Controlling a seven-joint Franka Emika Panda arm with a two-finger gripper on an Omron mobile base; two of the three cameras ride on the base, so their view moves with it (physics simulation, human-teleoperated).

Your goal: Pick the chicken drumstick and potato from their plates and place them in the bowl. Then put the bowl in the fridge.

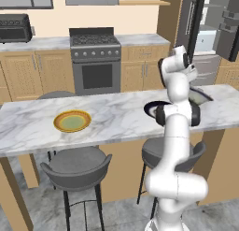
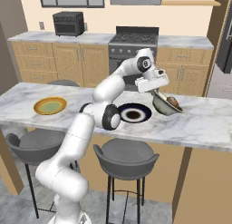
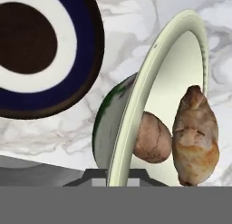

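Both foods are sitting in the bowl [image 3: 154,100], and your gripper [image 2: 156,92] is clamped shut on its rim.

You are holding the bowl tilted at the counter's [image 2: 199,123] right end, just beside the navy plate [image 2: 134,114], with the potato [image 3: 152,137] and chicken drumstick [image 3: 195,136] resting side by side inside. The fridge [image 1: 207,33] is standing open behind and to the right of the bowl, well apart from it, so the carry is heading that way across the counter. The hand view is giving you the rim running edge-on between the fingers; the right base view is showing the bowl's tilt. The left base view is adding the yellow plate [image 1: 72,120], far left.
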